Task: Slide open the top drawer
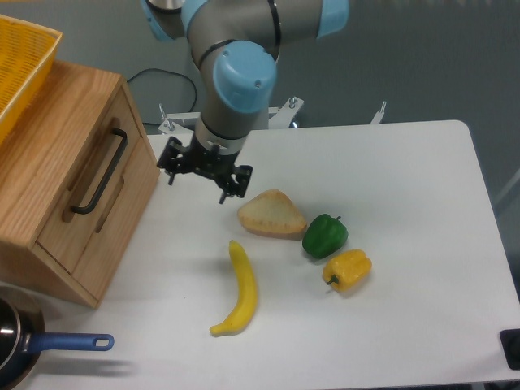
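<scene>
The small light-oak cabinet (49, 130) stands at the table's left. Its top drawer (81, 175) faces right and sits flush with the cabinet front, with a long black bar handle (101, 172) running across it. Below it is a plain handle-less wood panel (122, 231). My gripper (197, 180) hangs a little right of the drawer front, above the table, apart from the handle. Its two black fingers (172, 162) are spread open with nothing between them.
A yellow basket (20, 61) rests on the cabinet top. On the table lie a bread piece (270, 214), a green pepper (325, 236), a yellow pepper (348, 270) and a banana (240, 289). A blue-handled pot (24, 345) sits at the front left corner.
</scene>
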